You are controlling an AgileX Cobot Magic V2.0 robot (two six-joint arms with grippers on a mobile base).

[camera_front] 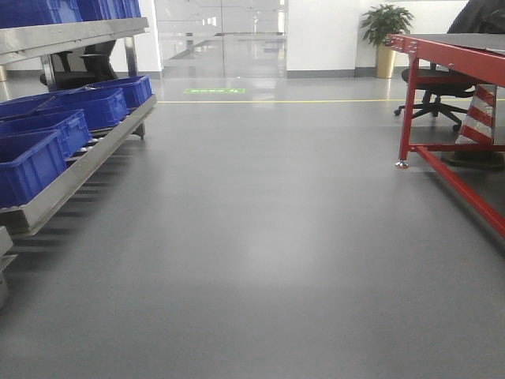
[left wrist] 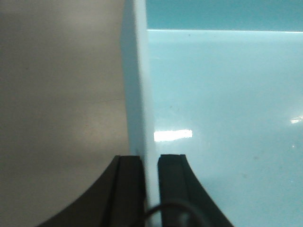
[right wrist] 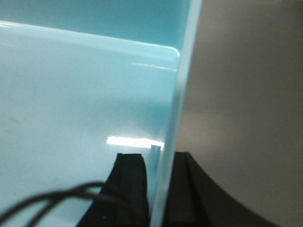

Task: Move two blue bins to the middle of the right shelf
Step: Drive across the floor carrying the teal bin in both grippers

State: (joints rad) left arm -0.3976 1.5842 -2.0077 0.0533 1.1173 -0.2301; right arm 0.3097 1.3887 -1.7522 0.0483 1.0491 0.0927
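A pale turquoise blue bin (left wrist: 222, 94) fills the left wrist view, smooth inside with a light glare. My left gripper (left wrist: 150, 156) is shut on its left wall (left wrist: 139, 94), one finger outside and one inside. In the right wrist view the same pale bin (right wrist: 71, 94) shows, and my right gripper (right wrist: 161, 155) is shut on its right wall (right wrist: 182, 85). Grey floor lies beyond both walls. No second bin can be made out. A stainless steel shelf rack (camera_front: 71, 170) stands at the left of the front view; I cannot tell whether it is the right shelf.
Dark royal-blue ribbed crates (camera_front: 31, 158) fill the rack's low tier, more sit on the tier above (camera_front: 71, 35). A red-framed table (camera_front: 442, 51) stands at the right, with a striped cone (camera_front: 481, 114) and an office chair (camera_front: 430, 87) under it. Grey floor (camera_front: 260, 237) stretches between them.
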